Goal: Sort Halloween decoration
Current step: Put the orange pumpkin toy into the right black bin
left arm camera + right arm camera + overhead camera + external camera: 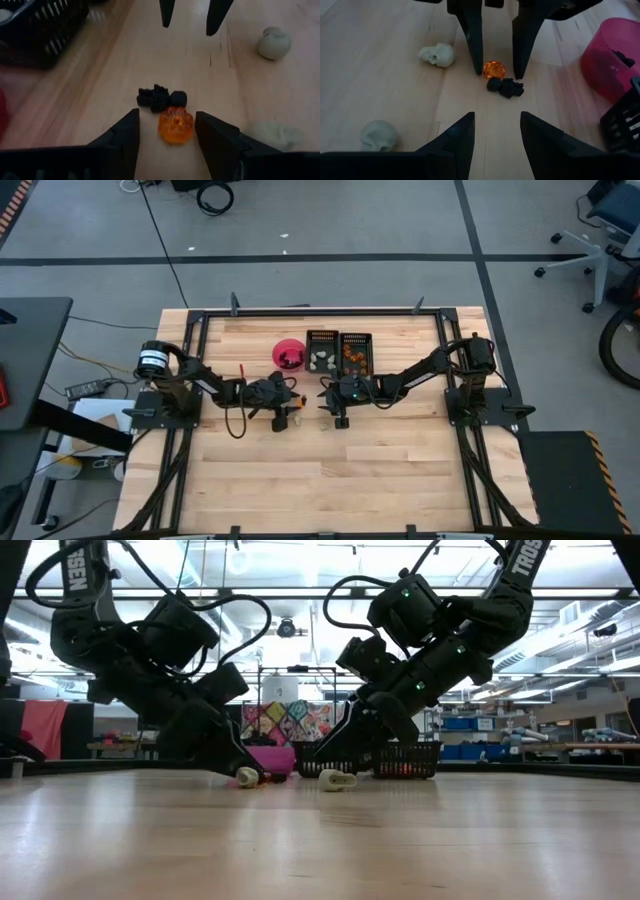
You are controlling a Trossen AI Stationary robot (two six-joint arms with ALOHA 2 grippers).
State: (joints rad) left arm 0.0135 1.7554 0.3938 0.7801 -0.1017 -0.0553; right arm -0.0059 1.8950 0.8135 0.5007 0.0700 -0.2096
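My left gripper point(167, 131) stands spread apart, its two fingers point(125, 137) down at the table on either side of an orange trinket point(175, 125); there is a gap on both sides, so nothing is gripped. Touching the orange piece on its far side lies a black trinket point(161, 98), a lumpy dark cluster. My right gripper point(496, 131) faces the left one across that same spot, its jaws parted with bare wood between them, holding nothing. From its wrist I see the orange piece between the left arm's fingers and the black one just in front.

Two pale skulls point(437, 54) lie on the wood beside the pair: one close to the left arm's fingers, the other point(379, 135) nearer my right gripper. In the low view one pale skull point(337, 780) sits on the table under the right arm.

Farther out, the pink bowl point(289, 354) stands on the far side of the left gripper with dark pieces inside. To its right, the two black trays point(322, 352) sit side by side, the left one holding pale pieces, the right one point(356, 352) orange pieces.
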